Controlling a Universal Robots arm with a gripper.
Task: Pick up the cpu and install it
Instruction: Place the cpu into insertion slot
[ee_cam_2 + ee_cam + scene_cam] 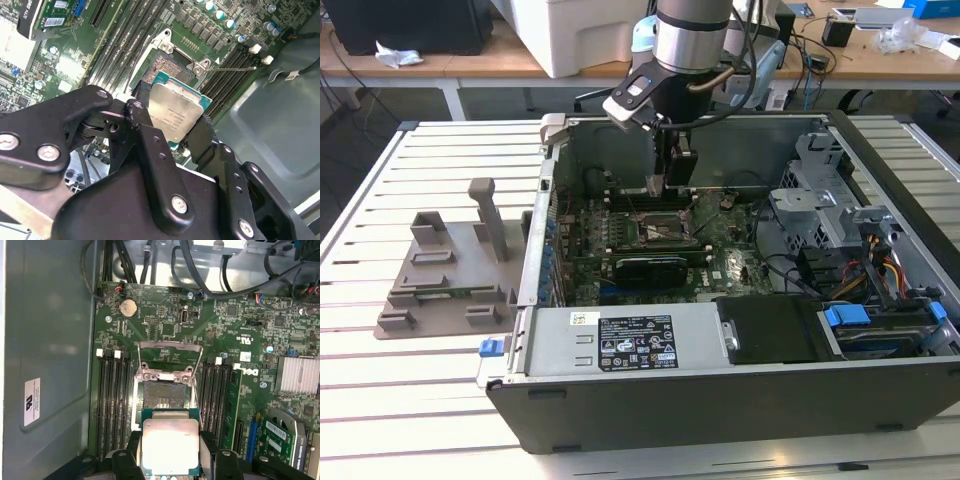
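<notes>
Gripper (172,120) pinching the cpu (176,111) between its black fingers (150,145), one on each of two opposite edges, metal lid toward the camera.
First wrist view: chip sits off one side of the open socket (162,396) and overlaps its edge. Retention frame (170,360) is swung open, with memory slots (112,405) on either side. Exterior view: arm (692,30) reaches down into the open pc case (720,400). Chip hangs above the green motherboard (730,265), not seated.

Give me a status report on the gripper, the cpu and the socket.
Gripper shut on the cpu by its edges. Cpu held above the motherboard, not yet seated. Socket open, retention frame raised, nothing on the pins.
</notes>
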